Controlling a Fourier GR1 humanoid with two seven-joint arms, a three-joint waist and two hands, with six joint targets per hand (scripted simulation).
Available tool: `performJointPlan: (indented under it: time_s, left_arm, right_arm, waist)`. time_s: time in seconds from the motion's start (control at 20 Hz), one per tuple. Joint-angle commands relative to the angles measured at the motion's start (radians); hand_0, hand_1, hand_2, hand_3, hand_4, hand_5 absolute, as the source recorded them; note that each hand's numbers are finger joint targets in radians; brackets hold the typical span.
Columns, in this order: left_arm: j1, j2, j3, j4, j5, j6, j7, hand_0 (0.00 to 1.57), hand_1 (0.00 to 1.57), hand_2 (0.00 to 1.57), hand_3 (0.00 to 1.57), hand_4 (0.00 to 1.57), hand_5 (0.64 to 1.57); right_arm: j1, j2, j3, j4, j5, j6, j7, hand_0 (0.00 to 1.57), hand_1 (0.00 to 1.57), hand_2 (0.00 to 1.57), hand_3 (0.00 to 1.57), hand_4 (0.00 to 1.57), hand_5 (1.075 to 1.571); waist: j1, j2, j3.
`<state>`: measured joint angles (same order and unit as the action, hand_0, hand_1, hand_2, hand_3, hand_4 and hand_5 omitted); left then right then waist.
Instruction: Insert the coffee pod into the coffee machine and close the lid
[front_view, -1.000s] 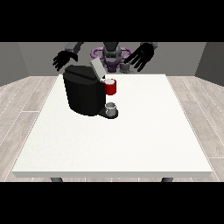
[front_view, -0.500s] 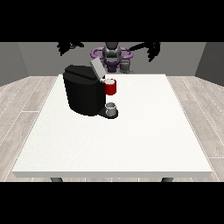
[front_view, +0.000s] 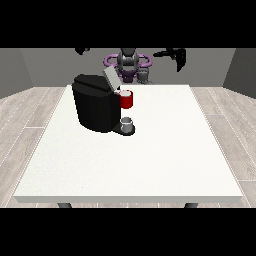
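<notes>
While the coffee machine (front_view: 96, 107) stands on the white table (front_view: 150, 160) with its lid (front_view: 110, 79) tilted up, you see a red thing at the machine (front_view: 126, 99) and a grey thing (front_view: 127, 122) on the base below, which you cannot tell for the pod; the hand at the view's right (front_view: 176, 54) hangs raised behind the table; the hand at the view's left (front_view: 81, 50) barely shows; you cannot tell either hand's fingers.

A large white table (front_view: 150, 165) on dark legs stands on a floor (front_view: 22, 115) of pale wood-look planks, backed by a grey wall (front_view: 30, 67), and a small grey thing (front_view: 144, 75), possibly a cup, sits near the table's far edge.
</notes>
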<state>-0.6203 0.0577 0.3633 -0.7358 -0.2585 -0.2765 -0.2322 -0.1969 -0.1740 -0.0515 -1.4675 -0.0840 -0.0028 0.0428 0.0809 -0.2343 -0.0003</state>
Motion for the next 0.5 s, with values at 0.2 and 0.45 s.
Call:
performJointPlan:
  time_s: [0.2, 0.45]
  left_arm:
    - [0.091, -0.055, -0.075, -0.140, 0.125, 0.011, 0.038, 0.00, 0.00, 0.00, 0.00, 0.00, 1.571]
    - [0.186, -0.045, -0.073, -0.273, 0.128, -0.049, 0.028, 0.00, 0.00, 0.00, 0.00, 0.22, 1.571]
  right_arm:
    - [-0.098, -0.022, 0.006, 0.058, 0.030, 0.035, 0.003, 0.00, 0.00, 0.00, 0.00, 0.16, 1.571]
    - [-0.122, 0.008, 0.017, 0.075, 0.047, 0.024, 0.006, 0.00, 0.00, 0.00, 0.00, 0.00, 1.571]
  waist:
    - [0.062, 0.038, 0.0006]
    - [0.073, 0.096, 0.0005]
